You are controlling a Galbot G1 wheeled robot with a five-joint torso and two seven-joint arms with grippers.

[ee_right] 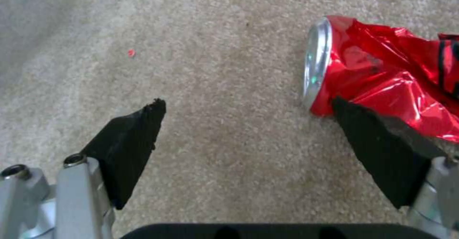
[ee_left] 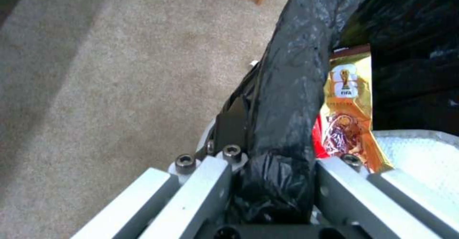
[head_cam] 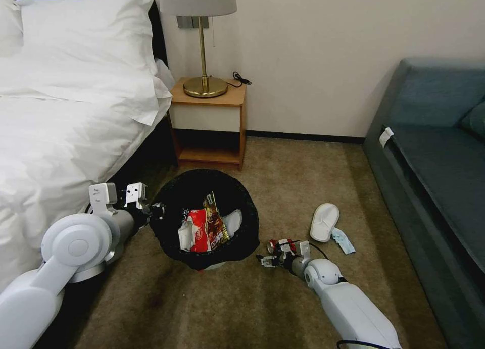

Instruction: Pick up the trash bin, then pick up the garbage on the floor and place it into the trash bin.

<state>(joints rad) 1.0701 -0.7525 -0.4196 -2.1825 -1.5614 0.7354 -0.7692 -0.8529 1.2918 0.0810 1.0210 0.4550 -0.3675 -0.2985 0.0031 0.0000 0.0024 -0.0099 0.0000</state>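
Observation:
The trash bin (head_cam: 174, 200), lined with a glossy black bag, is beside the bed in the head view. My left gripper (head_cam: 156, 211) is shut on its near-left rim (ee_left: 292, 81). Inside the trash bin lie a red-white wrapper (head_cam: 198, 231), a gold wrapper (ee_left: 346, 106) and white tissue (head_cam: 234, 220). The garbage on the carpet includes a crushed red can (ee_right: 382, 77) just right of the bin. My right gripper (ee_right: 247, 102) hangs open low over the carpet. One black finger pad (ee_right: 378, 149) touches the can's near side, and the can lies outside the jaws.
A white slipper (head_cam: 324, 221) and a pale blue packet (head_cam: 344, 241) lie right of the can. The bed (head_cam: 60, 121) is on the left, a nightstand (head_cam: 208, 121) with a lamp is behind the bin, and a dark sofa (head_cam: 434, 162) lines the right side.

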